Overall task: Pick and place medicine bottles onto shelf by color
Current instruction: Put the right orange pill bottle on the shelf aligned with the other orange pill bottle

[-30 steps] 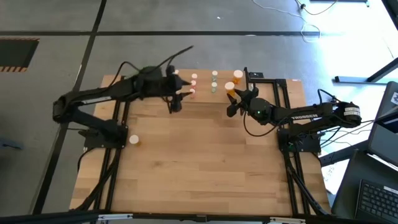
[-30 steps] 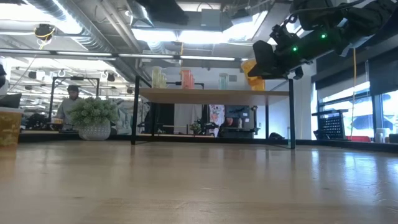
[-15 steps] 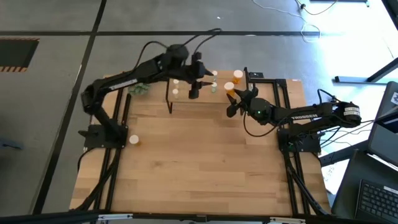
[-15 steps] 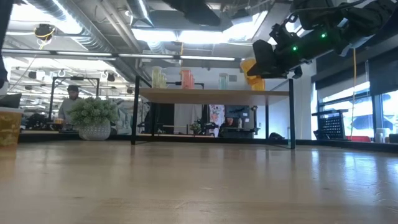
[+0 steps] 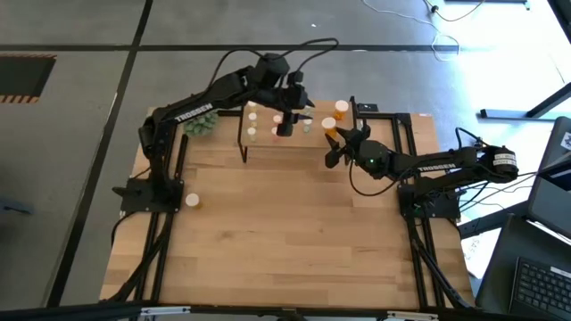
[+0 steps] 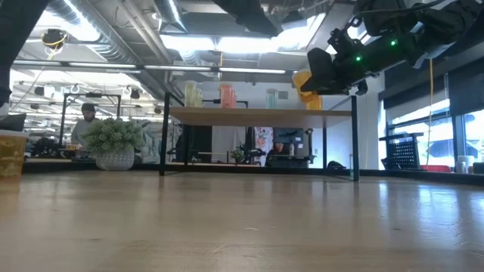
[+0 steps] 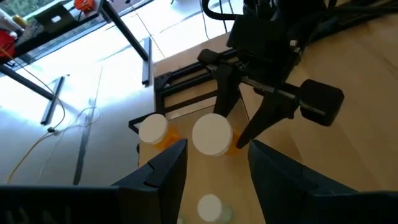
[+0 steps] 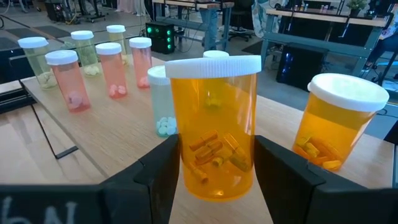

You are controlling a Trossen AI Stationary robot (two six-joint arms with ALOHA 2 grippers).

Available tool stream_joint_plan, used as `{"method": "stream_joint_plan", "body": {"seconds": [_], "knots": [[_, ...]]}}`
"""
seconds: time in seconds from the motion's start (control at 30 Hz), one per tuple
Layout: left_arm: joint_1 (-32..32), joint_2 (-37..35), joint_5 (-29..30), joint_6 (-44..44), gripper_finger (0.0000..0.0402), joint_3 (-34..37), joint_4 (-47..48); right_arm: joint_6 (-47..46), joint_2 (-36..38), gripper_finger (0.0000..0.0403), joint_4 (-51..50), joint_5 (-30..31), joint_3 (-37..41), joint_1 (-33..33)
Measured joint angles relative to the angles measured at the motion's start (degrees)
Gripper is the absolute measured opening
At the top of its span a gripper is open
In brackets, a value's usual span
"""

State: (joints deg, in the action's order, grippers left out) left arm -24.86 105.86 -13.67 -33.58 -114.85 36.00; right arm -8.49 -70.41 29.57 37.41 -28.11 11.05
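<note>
Right wrist view: right gripper (image 8: pixel 214 165) clamped on orange bottle (image 8: pixel 214 127), held just above shelf (image 8: pixel 118 134) beside a second orange bottle (image 8: pixel 336 127). Left gripper (image 5: pixel 285 120) over shelf middle, fingers apart, holding nothing. Pink, yellowish bottles farther along shelf.

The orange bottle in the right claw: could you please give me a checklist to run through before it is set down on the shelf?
1. Grip: the orange bottle sits upright between the right claw's fingers: ok.
2. Its white cap is on: ok.
3. Colour match: a second orange bottle stands on the shelf right beside it: ok.
4. Bottle base clear of the shelf board: cannot tell, the claw hides the base.
5. Left claw, open, hovers over the shelf close by; probably too near for comfort: not ok.
</note>
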Motion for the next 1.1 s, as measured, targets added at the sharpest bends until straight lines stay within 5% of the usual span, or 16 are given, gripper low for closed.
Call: {"method": "stream_joint_plan", "body": {"seconds": [0.6,1.1], "knots": [[2.30,-0.04,11.19,1.67,0.0164,-0.15,0.62,0.00,0.07,0.0196,0.04,0.02,-0.03,0.02],[4.85,-0.07,11.52,1.66,0.0164,-0.13,0.53,0.22,0.07,0.0196,0.37,0.04,-0.07,0.00]]}}
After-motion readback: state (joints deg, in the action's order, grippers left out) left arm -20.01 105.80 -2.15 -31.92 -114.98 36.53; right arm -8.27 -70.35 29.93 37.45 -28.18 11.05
